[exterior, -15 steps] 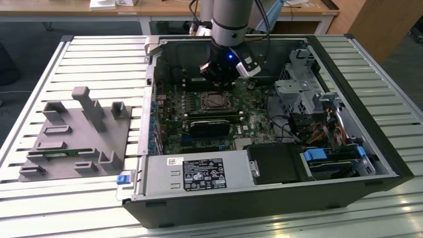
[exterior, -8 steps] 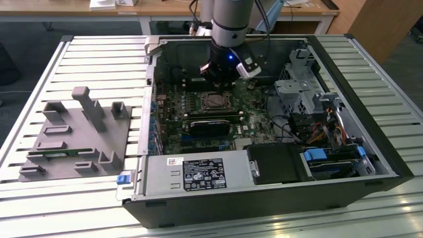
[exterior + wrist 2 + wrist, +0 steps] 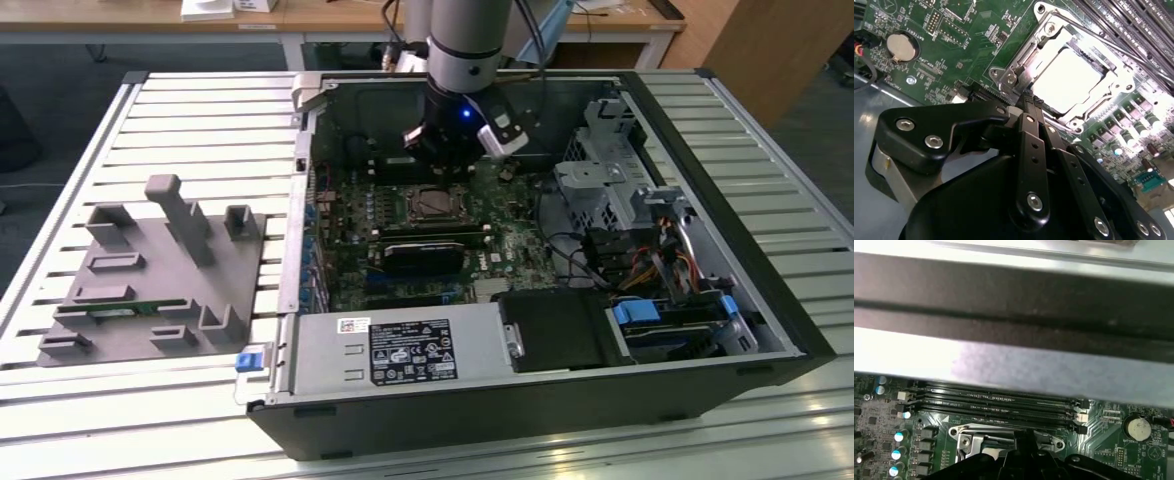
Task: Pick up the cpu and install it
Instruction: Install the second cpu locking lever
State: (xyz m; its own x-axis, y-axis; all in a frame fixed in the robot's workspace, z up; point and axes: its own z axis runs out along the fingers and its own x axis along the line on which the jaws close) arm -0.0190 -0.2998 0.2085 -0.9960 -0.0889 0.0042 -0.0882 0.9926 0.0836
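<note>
My gripper [image 3: 1029, 102], fingers pressed together and empty, hovers at the socket frame [image 3: 1019, 70]. The cpu [image 3: 1069, 80] sits in the socket, upper right of the second wrist view, on the motherboard [image 3: 400, 235].

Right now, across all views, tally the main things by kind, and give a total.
Computer case: 1
Motherboard: 1
Cpu: 1
Coin cell: 1
Grey fixture: 1
Gripper: 1
Total: 6
</note>
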